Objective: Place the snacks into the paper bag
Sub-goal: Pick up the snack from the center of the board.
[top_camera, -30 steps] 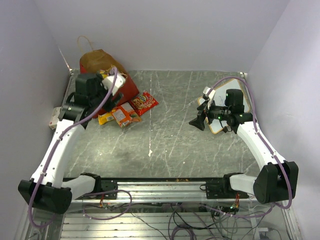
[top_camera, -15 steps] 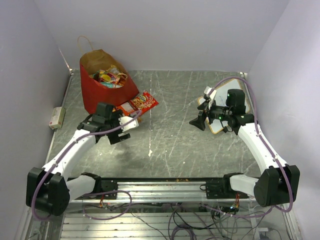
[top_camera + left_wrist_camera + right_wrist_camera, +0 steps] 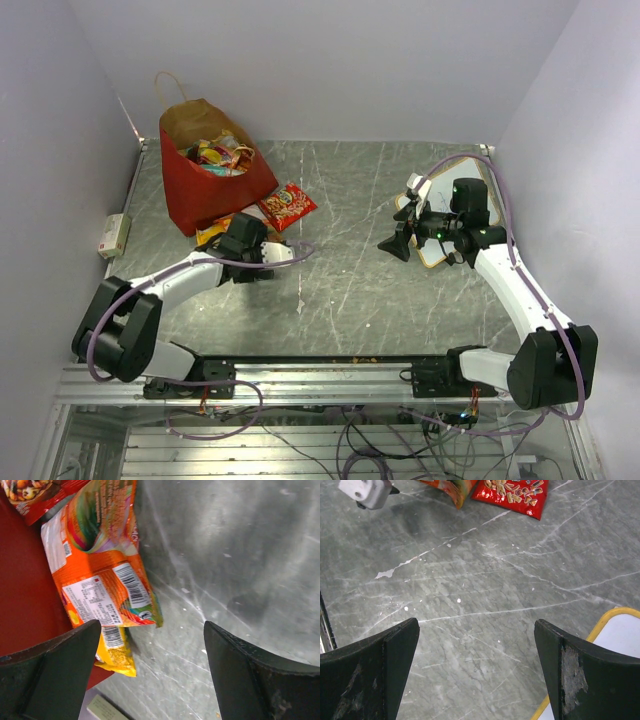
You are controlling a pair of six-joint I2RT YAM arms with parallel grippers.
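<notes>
The red paper bag [image 3: 205, 190] stands at the back left with several snacks [image 3: 215, 155] inside its open top. At its foot lie a red packet [image 3: 288, 205], an orange multicolour packet [image 3: 100, 580] and a small yellow one [image 3: 116, 652]. My left gripper [image 3: 234, 240] is low over the table beside these, open and empty [image 3: 150, 672]; the orange packet lies just ahead of its fingers, against the bag's red wall [image 3: 25, 595]. My right gripper [image 3: 398, 243] hangs open and empty over bare table [image 3: 475, 665], far right of the snacks. From there the red packet [image 3: 512, 495] shows far off.
A white board with a yellow-orange edge [image 3: 433, 258] lies under the right arm, its corner showing in the right wrist view [image 3: 615, 645]. A small white box [image 3: 113, 235] sits at the table's left edge. Walls close in the left, back and right sides.
The left arm has come down from over the paper bag to the table beside the packets at its foot, and its jaws have widened. The right arm has not moved.
</notes>
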